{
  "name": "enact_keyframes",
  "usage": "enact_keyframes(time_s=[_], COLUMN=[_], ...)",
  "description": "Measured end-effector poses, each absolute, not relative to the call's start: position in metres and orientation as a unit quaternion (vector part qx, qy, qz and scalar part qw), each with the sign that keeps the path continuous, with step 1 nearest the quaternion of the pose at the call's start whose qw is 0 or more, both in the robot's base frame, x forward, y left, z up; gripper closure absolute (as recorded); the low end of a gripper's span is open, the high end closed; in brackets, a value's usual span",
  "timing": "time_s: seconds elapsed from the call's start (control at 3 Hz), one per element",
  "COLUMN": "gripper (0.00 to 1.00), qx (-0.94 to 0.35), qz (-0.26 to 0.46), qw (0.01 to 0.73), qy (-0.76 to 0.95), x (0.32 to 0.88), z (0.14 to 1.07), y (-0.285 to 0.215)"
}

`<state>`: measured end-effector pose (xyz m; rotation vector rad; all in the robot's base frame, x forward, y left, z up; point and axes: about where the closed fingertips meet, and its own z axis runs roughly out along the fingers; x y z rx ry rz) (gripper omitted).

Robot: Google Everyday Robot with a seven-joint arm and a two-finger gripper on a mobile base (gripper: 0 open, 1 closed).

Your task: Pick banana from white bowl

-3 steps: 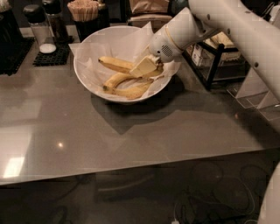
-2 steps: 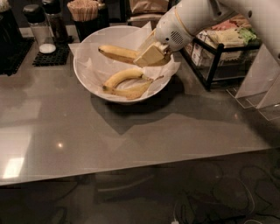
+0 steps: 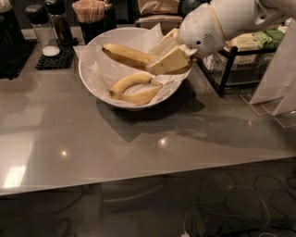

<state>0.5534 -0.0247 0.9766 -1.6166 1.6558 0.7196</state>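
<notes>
The white bowl [image 3: 83,76], lined with crinkled white paper, stands at the back middle of the grey table. My gripper [image 3: 157,59] reaches in from the upper right, over the bowl's right side. It is shut on the right end of the banana [image 3: 125,54]. This banana is long, nearly straight and dark-tipped. It is held level above the bowl's back half, clear of the other fruit. Two shorter curved bananas [image 3: 134,89] lie together on the paper at the bottom of the bowl.
Shakers [image 3: 42,28] and a black mat [image 3: 55,59] stand at the back left, beside a toothpick holder [image 3: 90,11]. A black wire rack [image 3: 231,65] holding packets stands right of the bowl. A white stand [image 3: 277,78] is at the far right. The table's front edge runs below.
My gripper has risen and drawn back with the long banana in it. The banana has come up off the two curved bananas and hangs above the bowl.
</notes>
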Motion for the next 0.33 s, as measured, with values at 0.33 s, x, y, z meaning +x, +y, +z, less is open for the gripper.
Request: enact_keyframes(time_s=[0.33], gripper=[1.0], qx=[-0.595], qz=[0.345], qw=[0.409], qy=[0.6], x=[0.5196], z=[0.9718], y=[-0.0278])
